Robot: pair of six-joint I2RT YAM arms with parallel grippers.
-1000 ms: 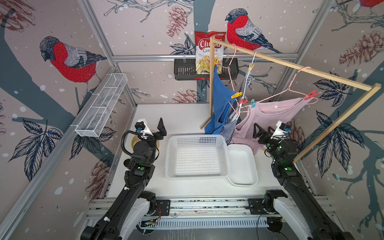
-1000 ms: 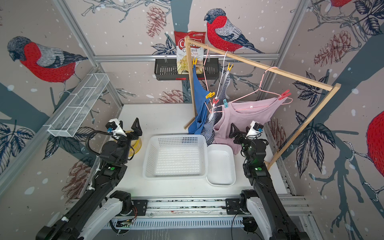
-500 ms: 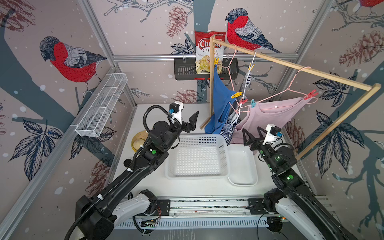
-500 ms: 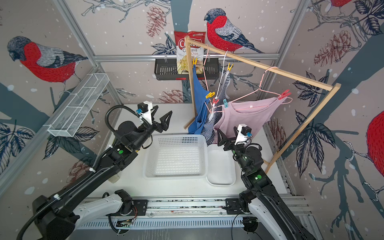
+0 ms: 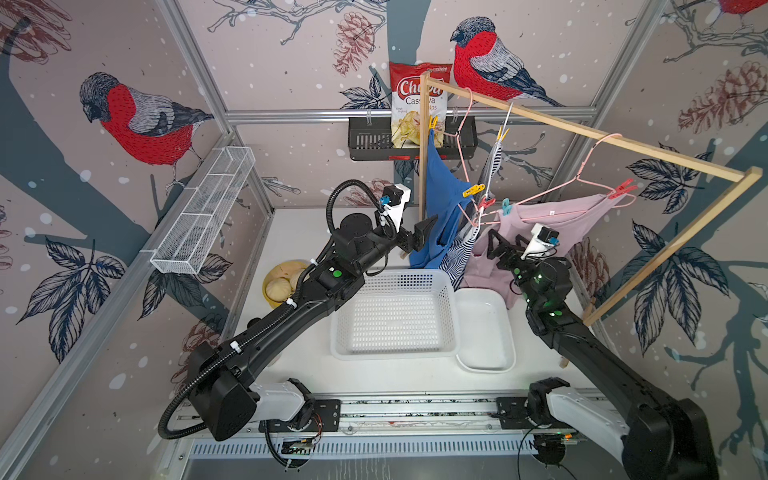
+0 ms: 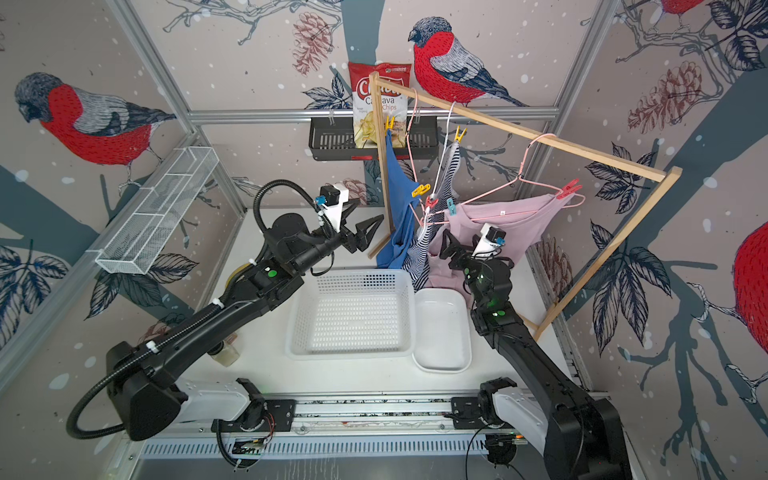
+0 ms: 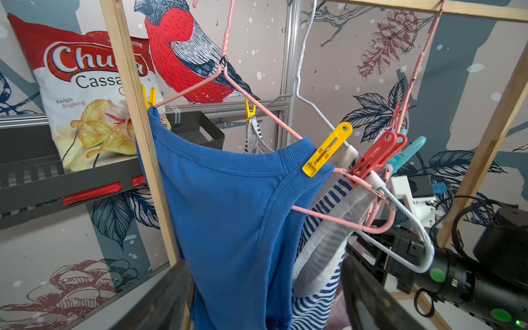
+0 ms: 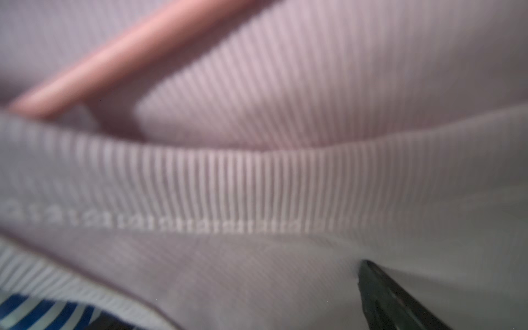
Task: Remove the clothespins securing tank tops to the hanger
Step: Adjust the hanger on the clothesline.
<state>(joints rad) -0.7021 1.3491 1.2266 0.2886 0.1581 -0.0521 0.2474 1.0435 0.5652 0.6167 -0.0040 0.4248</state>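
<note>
Ok so everything hangs off a skinny square-section wooden rail (image 5: 582, 134), on thin coated wire hangers: pink ones (image 7: 258, 98) and a white one (image 7: 400, 218). The blue tank top (image 7: 234, 205) is a fine ribbed knit. It's pinned at one shoulder by a flat yellow clothespin (image 7: 327, 150) with a round hole in its end, and at the other by a small yellow peg (image 7: 148, 97) up beside the wooden post. Right next to it is the striped top (image 7: 323, 251), dark blue on white with plain white binding, held by a red peg (image 7: 377, 155) and a third yellow peg (image 7: 250, 110). A teal peg (image 7: 408, 151) peeks out just behind the red one. It holds one end of the mauve top (image 5: 557, 220), also ribbed, and a red-pink peg (image 5: 621, 189) holds the far end. All six clothespins are clipped on. The left arm is stretched forward beside the white perforated plastic basket (image 5: 392, 354). The left gripper (image 6: 369, 210) has its jaws spread wide, with the blue top's lower part hanging between them and nothing pinched. The right arm is bent upward, and the right gripper (image 5: 506, 242) is wide open too, nosed right up against the mauve fabric. That wrist view is too blurry for me to tell if cloth actually touches the fingers.
</note>
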